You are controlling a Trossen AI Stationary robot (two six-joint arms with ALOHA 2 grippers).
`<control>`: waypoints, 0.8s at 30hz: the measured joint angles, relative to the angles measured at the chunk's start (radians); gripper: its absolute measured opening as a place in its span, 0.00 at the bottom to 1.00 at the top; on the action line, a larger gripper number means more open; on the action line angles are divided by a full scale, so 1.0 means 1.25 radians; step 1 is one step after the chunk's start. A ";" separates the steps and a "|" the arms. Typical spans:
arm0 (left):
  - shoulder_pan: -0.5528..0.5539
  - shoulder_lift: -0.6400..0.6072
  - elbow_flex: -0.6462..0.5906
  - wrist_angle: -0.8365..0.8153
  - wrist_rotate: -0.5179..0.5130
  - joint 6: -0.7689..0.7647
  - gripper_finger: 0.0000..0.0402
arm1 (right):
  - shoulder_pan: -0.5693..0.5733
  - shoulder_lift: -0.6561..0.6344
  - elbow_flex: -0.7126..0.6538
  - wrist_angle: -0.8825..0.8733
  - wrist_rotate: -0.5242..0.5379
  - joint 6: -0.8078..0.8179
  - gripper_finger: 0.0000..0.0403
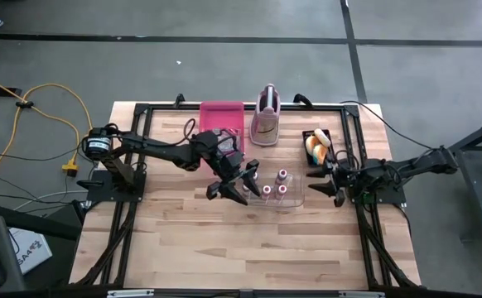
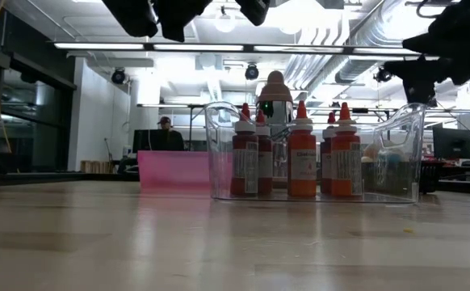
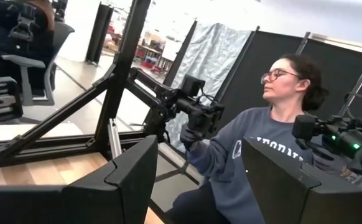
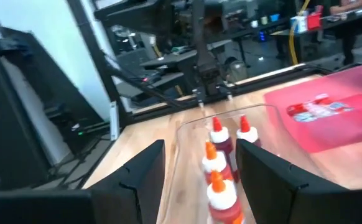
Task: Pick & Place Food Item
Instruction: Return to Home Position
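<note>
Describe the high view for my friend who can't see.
The left end effector and right end effector, both open, flank a clear bin of bottles on a wooden table. A black bin holding donuts sits nearby.

nothing fully legible tbh, white block letters on the person's sweatshirt [image 3: 223,163] half hidden, label print on the red bottles [image 2: 303,166] too tiny, swoosh-like mark on the pink shoe [image 1: 265,122]

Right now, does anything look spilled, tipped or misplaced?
Nothing stands out: bottles upright in the clear bin, donuts in the black bin, no spill on the table. Left gripper hangs beside the clear bin, right gripper near the black bin.
</note>
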 joint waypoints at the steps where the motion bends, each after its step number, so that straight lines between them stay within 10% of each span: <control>1: 0.000 0.000 0.000 0.000 -0.002 0.000 0.57 | 0.000 -0.002 -0.001 -0.002 -0.007 -0.001 0.45; 24: -0.005 0.000 0.000 0.001 -0.022 0.000 0.57 | -0.009 -0.012 -0.001 -0.137 -0.098 0.000 0.45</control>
